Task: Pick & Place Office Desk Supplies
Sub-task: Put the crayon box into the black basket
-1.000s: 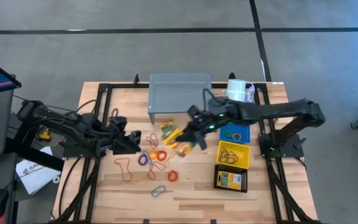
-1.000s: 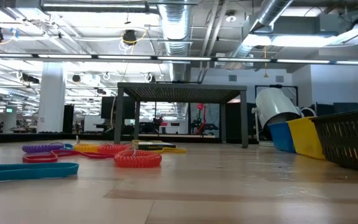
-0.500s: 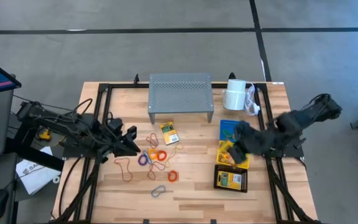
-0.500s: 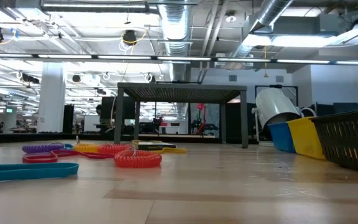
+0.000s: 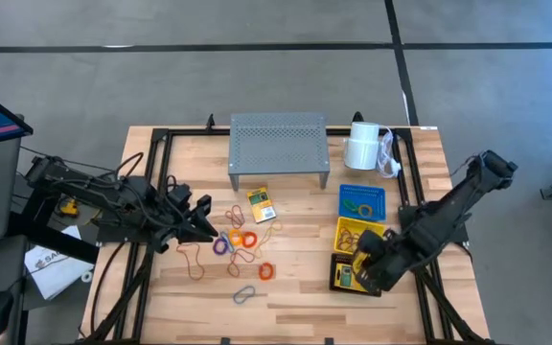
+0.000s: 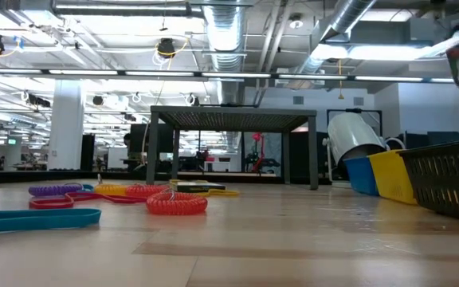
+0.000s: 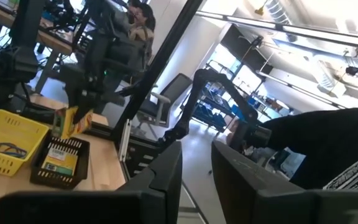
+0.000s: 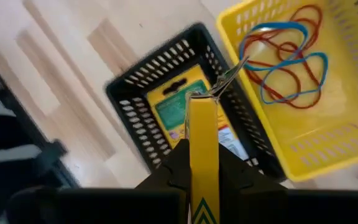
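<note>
Right wrist view showed the right gripper [image 8: 202, 163] clamped on a crayon box [image 8: 203, 134], held edge-on directly above the black basket [image 8: 143, 78], which already held one box [image 8: 188, 106] lying flat. Just beside it stood the yellow basket [image 8: 337, 134] with red and blue loops [image 8: 289, 59] inside. From the high view, the right gripper [image 5: 364, 266] hung over the black basket [image 5: 356, 277] at the table's near right, with the yellow basket [image 5: 361, 238] and blue basket [image 5: 362, 201] lined up behind it toward the shelf [image 5: 278, 144]. One more box [image 5: 261, 203] and scattered loops [image 5: 241, 240] lay mid-table. The left gripper [image 5: 199, 218] waited near the loops; its jaws looked slightly apart in its wrist view, nothing between them. Judged step: dropping the held box into the black basket. To do it well, the box likely should be lowered until it is inside the rim before release, kept centred over the basket's opening and clear of the yellow basket's wall. Held on edge, it may tip or land leaning on the box below, so a low release, or turning it flat first, seems wise.
</note>
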Action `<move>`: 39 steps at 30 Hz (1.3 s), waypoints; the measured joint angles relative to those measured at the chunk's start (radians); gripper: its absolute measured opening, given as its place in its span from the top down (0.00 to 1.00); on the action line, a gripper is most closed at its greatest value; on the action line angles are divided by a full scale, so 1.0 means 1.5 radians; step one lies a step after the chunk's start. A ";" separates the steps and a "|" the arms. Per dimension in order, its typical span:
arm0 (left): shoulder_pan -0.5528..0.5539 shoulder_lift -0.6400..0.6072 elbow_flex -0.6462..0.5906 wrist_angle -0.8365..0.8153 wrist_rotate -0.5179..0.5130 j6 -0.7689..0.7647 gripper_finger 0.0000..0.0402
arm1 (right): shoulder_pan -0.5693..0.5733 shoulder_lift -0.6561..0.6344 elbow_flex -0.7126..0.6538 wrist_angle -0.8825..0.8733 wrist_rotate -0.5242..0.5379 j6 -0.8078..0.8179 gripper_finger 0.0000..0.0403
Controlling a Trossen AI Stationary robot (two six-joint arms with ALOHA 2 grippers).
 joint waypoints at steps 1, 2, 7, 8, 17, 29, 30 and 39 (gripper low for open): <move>0.000 0.000 0.000 -0.001 0.000 0.000 0.80 | 0.001 0.000 -0.018 0.017 -0.003 -0.011 0.94; 0.000 0.000 0.000 -0.003 0.000 0.000 0.80 | 0.002 -0.001 -0.037 0.042 -0.007 -0.026 0.94; 0.000 0.000 0.000 -0.005 -0.014 0.000 0.80 | -0.004 -0.006 -0.121 0.150 -0.038 -0.113 0.94; 0.000 0.000 0.000 -0.005 -0.022 -0.001 0.80 | -0.008 -0.006 -0.135 0.169 -0.052 -0.129 0.94; 0.000 0.000 0.000 -0.004 -0.081 -0.026 0.81 | -0.039 -0.006 -0.157 0.242 -0.087 -0.213 0.94; 0.000 0.000 0.000 -0.005 -0.084 -0.021 0.81 | -0.048 -0.006 -0.157 0.278 -0.103 -0.233 0.94; 0.000 0.000 0.000 -0.005 -0.084 -0.021 0.81 | -0.048 -0.006 -0.157 0.279 -0.103 -0.233 0.94; 0.000 0.000 0.000 -0.010 -0.084 -0.021 0.81 | -0.048 -0.006 -0.157 0.290 -0.114 -0.232 0.89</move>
